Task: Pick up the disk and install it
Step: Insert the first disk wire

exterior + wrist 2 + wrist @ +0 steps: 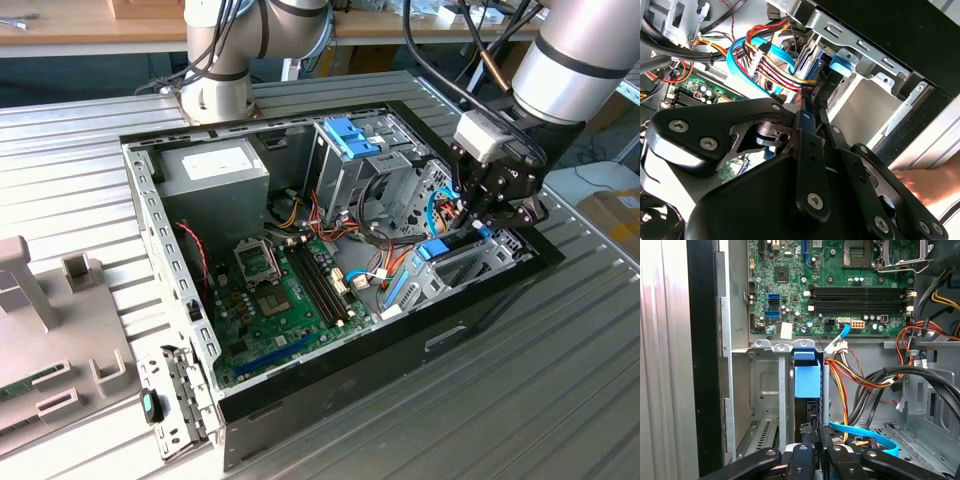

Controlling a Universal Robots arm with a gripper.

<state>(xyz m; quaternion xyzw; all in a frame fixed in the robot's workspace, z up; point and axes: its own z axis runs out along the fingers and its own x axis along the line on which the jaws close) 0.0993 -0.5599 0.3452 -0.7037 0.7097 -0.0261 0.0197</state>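
The disk (808, 412) stands on edge in the lower drive cage (771, 390) of the open computer case (330, 385). A light-blue rail piece (807, 380) caps its top edge. In the exterior view that blue piece (432, 250) sits at the case's corner on that view's right, just under my gripper (478, 228). In both wrist views the gripper (816, 434) (814, 112) is down at the disk's near end. Its black fingers (803, 455) are almost together, and something thin is most likely held between them. Coloured power wires (775, 70) and a blue data cable (865, 432) run close beside the fingers.
The green motherboard (275, 290) fills the case floor, with the power supply (215, 170) at the back. A second drive cage with a blue latch (352, 137) stands behind the gripper. A grey fixture (45, 340) sits on the ribbed metal table (520, 400) at the exterior view's left.
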